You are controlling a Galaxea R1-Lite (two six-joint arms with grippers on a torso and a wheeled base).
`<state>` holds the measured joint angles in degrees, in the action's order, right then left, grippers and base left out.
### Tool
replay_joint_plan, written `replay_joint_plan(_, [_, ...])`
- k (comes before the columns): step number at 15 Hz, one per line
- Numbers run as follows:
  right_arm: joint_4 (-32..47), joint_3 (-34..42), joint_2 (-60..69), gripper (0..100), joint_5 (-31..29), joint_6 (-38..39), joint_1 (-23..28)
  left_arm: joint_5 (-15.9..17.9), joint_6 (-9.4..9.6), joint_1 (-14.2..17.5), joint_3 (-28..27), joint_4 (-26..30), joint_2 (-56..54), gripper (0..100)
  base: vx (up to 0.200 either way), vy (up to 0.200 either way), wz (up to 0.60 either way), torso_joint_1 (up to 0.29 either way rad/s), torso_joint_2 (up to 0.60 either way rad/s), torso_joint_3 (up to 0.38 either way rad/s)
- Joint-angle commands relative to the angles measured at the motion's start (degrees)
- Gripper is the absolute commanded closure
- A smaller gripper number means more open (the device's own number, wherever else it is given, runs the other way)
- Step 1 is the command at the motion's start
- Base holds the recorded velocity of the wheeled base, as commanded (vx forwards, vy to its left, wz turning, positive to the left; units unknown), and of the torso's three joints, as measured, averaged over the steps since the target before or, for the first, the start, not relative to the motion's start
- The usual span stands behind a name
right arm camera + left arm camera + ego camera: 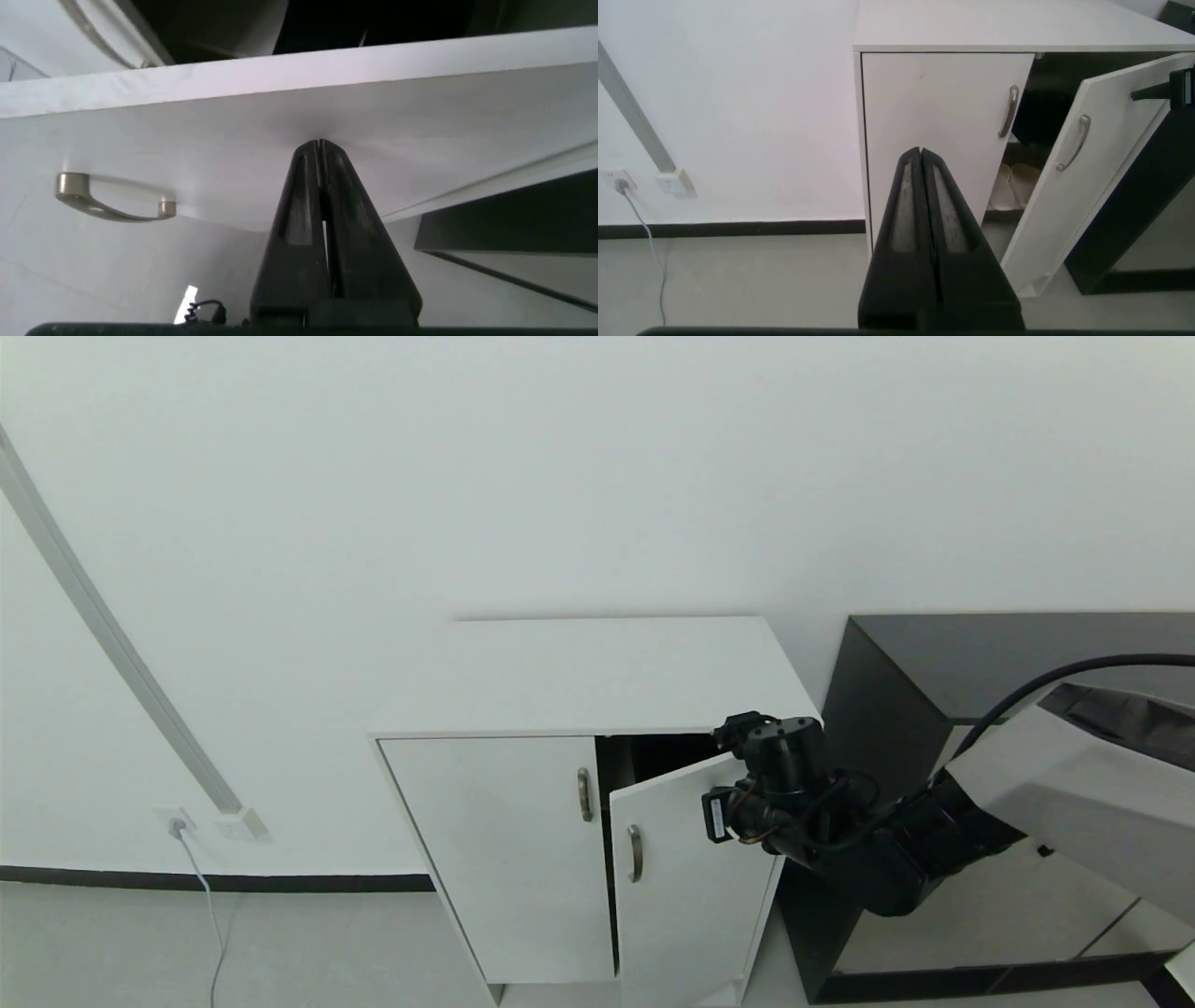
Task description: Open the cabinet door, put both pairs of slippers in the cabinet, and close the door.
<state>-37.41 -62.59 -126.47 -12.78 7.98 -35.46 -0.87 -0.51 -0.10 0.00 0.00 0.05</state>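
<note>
My left gripper (921, 152) is pinched shut and empty, well back from the cabinet (597, 672). Pale slippers (1022, 177) seem to be inside. The right door (686, 896) is ajar: a light, stiff, hinged panel, best pushed on its flat face near the handle (635, 852). My right gripper (322, 146), also closed, has its tip at the door's outer face, near the top.

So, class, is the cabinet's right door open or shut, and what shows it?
Partly open: the right door stands angled out from the cabinet, leaving a dark gap beside the shut left door.
</note>
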Motion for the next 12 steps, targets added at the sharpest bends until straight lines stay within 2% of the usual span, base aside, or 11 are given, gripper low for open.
replay_joint_plan(1, [-0.1, -1.1, -1.4, 100, 0.1, 0.0, 0.7, 0.0, -0.10, 0.0, -0.1, 0.0, 0.0, 100, 0.000, 0.000, 0.00, 0.000, 0.00, 0.000])
replay_joint_plan(12, [0.0, -6.1, -4.6, 100, 0.2, -0.1, 3.6, 0.0, -0.10, 0.0, -0.1, 0.0, 0.0, 100, 0.000, 0.000, 0.00, 0.000, 0.00, 0.000])
